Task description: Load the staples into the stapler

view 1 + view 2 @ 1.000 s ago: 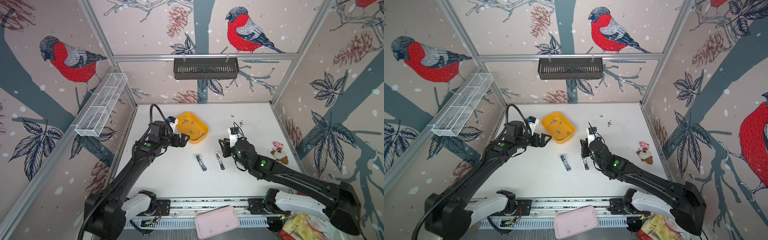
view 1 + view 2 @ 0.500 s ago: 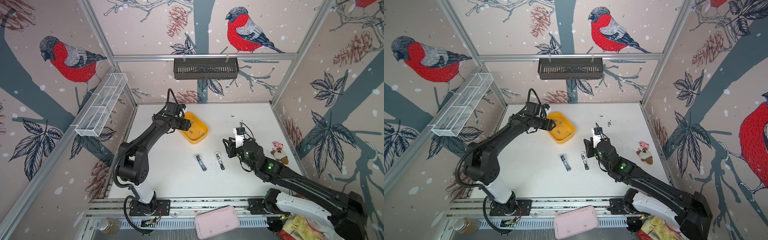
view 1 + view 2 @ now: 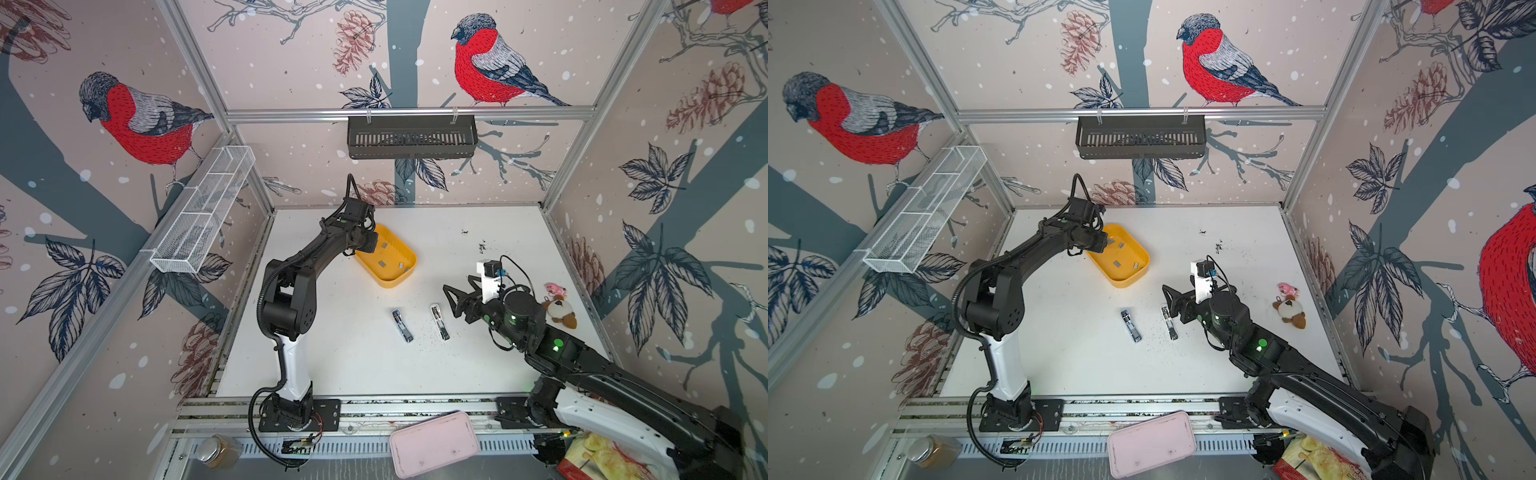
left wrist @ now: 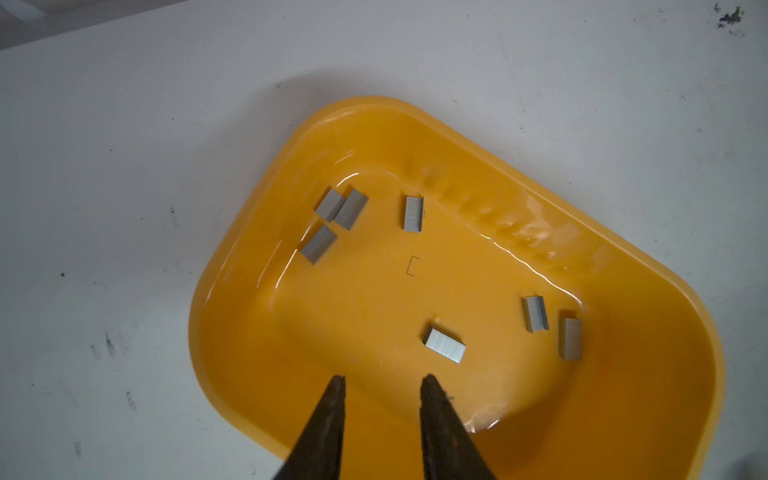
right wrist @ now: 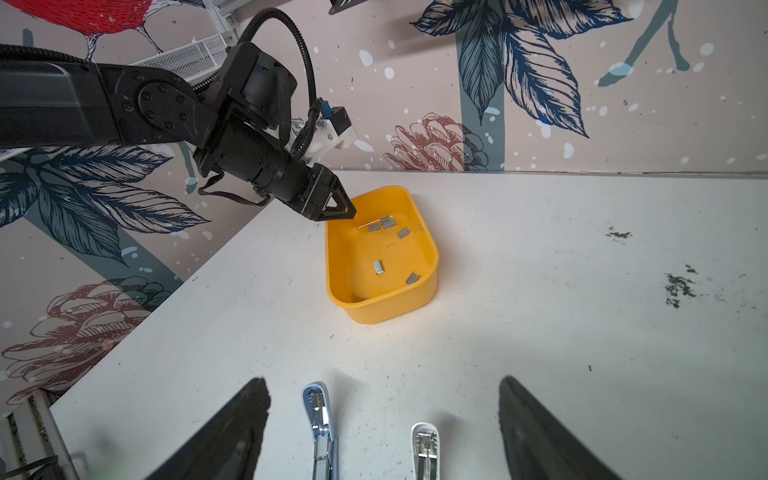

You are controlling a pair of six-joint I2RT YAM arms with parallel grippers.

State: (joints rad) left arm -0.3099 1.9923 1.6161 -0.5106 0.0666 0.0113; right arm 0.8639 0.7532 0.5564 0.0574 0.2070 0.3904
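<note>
Several staples (image 4: 444,344), short grey strips, lie loose in the yellow tray (image 4: 457,137), which also shows in both top views (image 3: 388,280) (image 3: 1121,280). My left gripper (image 4: 382,380) hangs over the tray's far end, its jaws a narrow gap apart with nothing between them. Two mini staplers lie open side by side on the white table, a blue one (image 3: 402,326) (image 5: 318,419) and a white one (image 3: 439,321) (image 5: 424,446). My right gripper (image 5: 382,380) stands wide open just right of them (image 3: 457,291), above the table, holding nothing.
A small plush toy (image 3: 559,309) lies by the right wall. A pink case (image 3: 434,442) and a jar (image 3: 218,449) sit on the front rail. A black basket (image 3: 411,137) hangs on the back wall, a white wire basket (image 3: 203,208) on the left.
My left gripper has swung from left of the tray to over it, and its jaws have narrowed. My right gripper has opened wide and stayed just right of the staplers.
</note>
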